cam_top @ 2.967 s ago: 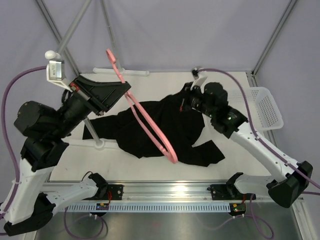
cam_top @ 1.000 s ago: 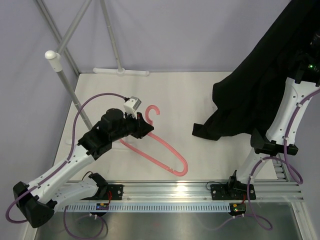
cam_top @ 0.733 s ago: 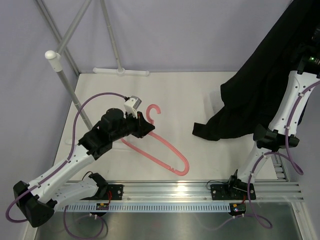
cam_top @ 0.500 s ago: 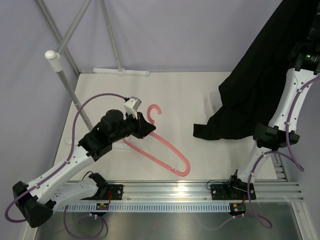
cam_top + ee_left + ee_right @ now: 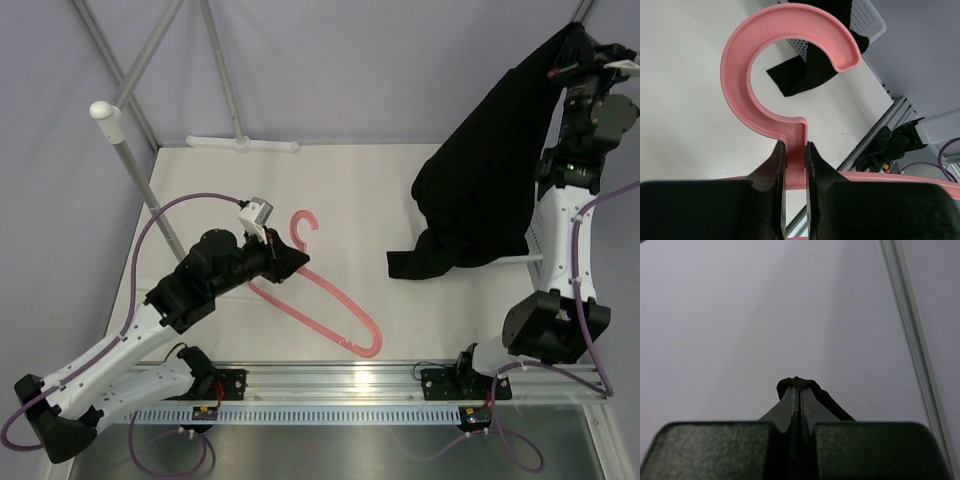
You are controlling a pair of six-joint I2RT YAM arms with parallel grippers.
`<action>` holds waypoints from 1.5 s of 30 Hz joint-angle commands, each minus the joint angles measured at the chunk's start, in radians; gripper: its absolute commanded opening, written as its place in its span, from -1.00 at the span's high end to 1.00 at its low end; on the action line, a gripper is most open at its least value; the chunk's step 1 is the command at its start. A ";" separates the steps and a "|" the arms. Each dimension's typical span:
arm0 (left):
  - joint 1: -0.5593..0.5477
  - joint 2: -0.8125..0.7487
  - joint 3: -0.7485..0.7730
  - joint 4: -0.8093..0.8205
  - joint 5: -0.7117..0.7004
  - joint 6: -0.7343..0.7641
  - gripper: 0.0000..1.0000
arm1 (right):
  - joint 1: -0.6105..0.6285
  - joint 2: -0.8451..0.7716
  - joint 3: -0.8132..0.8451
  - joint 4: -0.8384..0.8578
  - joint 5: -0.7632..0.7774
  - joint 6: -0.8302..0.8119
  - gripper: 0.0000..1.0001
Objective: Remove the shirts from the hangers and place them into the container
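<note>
My left gripper [image 5: 290, 258] is shut on the neck of the pink hanger [image 5: 330, 300], just below its hook [image 5: 303, 225]. The hanger's frame hangs in the air above the table, toward the front rail. In the left wrist view the gripper's [image 5: 795, 147] jaws pinch the hanger stem [image 5: 796, 131]. My right gripper [image 5: 570, 48] is raised high at the back right, shut on the black shirt [image 5: 480, 190]. The shirt hangs down with its lower end on the table. A fold of the shirt [image 5: 795, 381] bulges over the gripper's [image 5: 800, 391] tips. The white container [image 5: 867, 17] shows behind the shirt [image 5: 810, 70].
A white rack pole with a ball top [image 5: 105, 112] slants up at the left, and its foot bar [image 5: 243, 143] lies at the back edge. Grey frame tubes rise behind it. A metal rail [image 5: 360, 375] runs along the front, carrying both arm bases.
The right arm has stretched upward and back, drawing the hanging shirt higher and narrower. The left gripper has kept its hold on the hanger and has moved well down.
</note>
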 commanded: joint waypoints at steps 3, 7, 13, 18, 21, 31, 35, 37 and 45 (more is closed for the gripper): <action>-0.017 -0.058 0.015 0.025 -0.051 -0.029 1.00 | 0.014 -0.292 -0.293 0.150 0.196 0.069 1.00; -0.023 -0.087 0.020 0.001 -0.067 -0.035 1.00 | 0.014 -0.406 -0.398 0.054 0.221 0.067 1.00; -0.026 -0.112 0.032 -0.032 -0.084 -0.032 1.00 | 0.014 -0.482 -0.417 -0.191 0.229 0.072 1.00; -0.026 -0.132 0.024 -0.009 -0.064 -0.052 1.00 | 0.014 -0.524 -0.598 -0.248 0.192 0.134 1.00; -0.026 -0.136 0.026 -0.006 -0.055 -0.057 1.00 | 0.014 -0.503 -0.720 -0.235 0.137 0.228 1.00; -0.026 -0.078 0.023 0.003 -0.019 -0.046 1.00 | 0.089 -0.312 -0.860 -0.284 0.100 0.408 1.00; -0.032 0.080 0.027 0.077 0.038 -0.037 1.00 | 0.113 -0.250 -0.823 -0.302 0.141 0.377 1.00; -0.062 0.140 0.035 0.112 0.006 -0.029 1.00 | 0.113 -0.232 -0.774 -0.349 0.159 0.346 1.00; -0.107 0.215 0.093 0.041 -0.147 -0.006 1.00 | 0.126 -0.213 -0.841 -0.413 0.230 0.403 0.93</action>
